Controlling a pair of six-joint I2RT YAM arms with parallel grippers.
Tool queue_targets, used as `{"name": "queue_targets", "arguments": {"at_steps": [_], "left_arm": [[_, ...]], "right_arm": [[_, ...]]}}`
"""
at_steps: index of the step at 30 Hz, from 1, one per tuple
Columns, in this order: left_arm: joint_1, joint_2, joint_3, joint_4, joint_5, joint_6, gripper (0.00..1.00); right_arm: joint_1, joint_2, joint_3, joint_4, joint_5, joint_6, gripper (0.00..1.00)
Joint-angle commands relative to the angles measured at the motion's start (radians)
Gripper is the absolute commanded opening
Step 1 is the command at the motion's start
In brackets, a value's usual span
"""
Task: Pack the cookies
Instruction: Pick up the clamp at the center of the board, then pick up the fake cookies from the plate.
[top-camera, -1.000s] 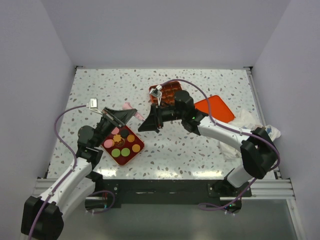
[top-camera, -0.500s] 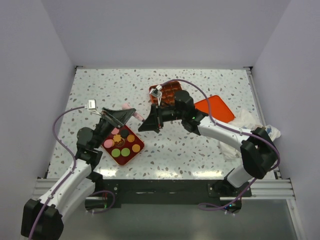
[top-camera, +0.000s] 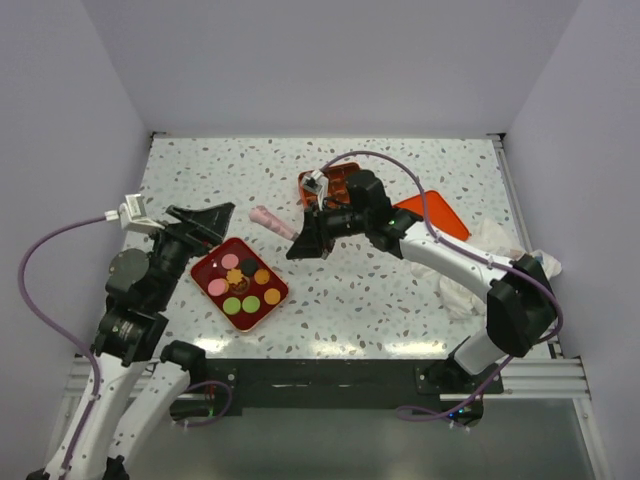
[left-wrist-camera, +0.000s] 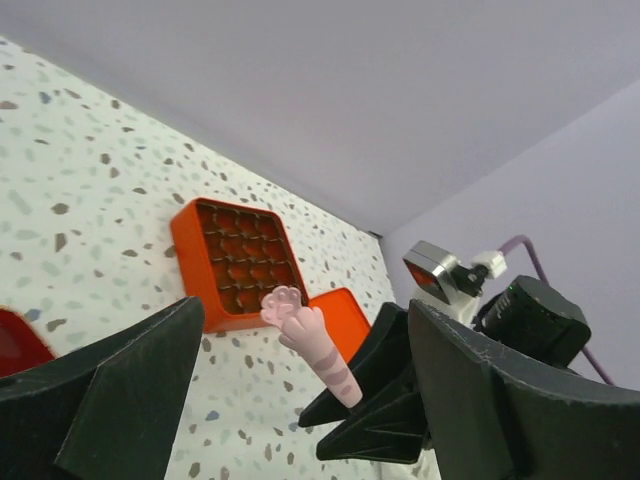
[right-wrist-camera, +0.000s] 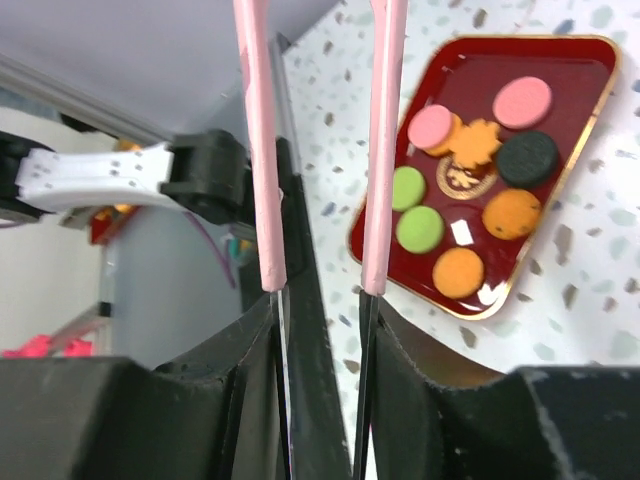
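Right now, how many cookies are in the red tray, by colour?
pink cookies: 2
green cookies: 2
round orange cookies: 2
flower-shaped orange cookie: 1
dark brown cookie: 1
Total: 8
The gold-marked disc at the centre of the red tray is unclear, so it is not counted.

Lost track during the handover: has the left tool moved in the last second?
Yes. The left tool has swung left, away from the red tray's far corner.

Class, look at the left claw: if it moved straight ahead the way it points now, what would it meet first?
Most likely the pink tongs held by the right claw; they sit straight ahead of the open left claw, though depth is unclear.
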Motion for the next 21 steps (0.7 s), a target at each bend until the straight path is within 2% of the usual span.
{"name": "queue_targets", "arguments": {"at_steps": [1,8,10,13,21], "left_arm": [[-0.003,-0.016,0.09,-0.273,-0.182,0.163,0.88],[-0.003,0.016,0.23,-0.365,-0.269,0.291,0.88],[-0.004,0.029,0.254,-0.392,-0.3,0.327,0.88],[-0.004,0.03,0.289,-0.426,-0.338,0.367,0.88],[-0.004,0.009,0.339,-0.491,-0.409,0.429,0.88]], "right_arm": [[0.005,-0.022,0.093,-0.203,0.067,-0.265,0.39],[0.092,0.014,0.212,-0.481,0.197,-0.611,0.4],[0.123,0.067,0.293,-0.632,0.264,-0.742,0.4],[0.154,0.135,0.372,-0.756,0.3,-0.85,0.38],[0.254,0.256,0.478,-0.888,0.479,-1.074,0.39]]}}
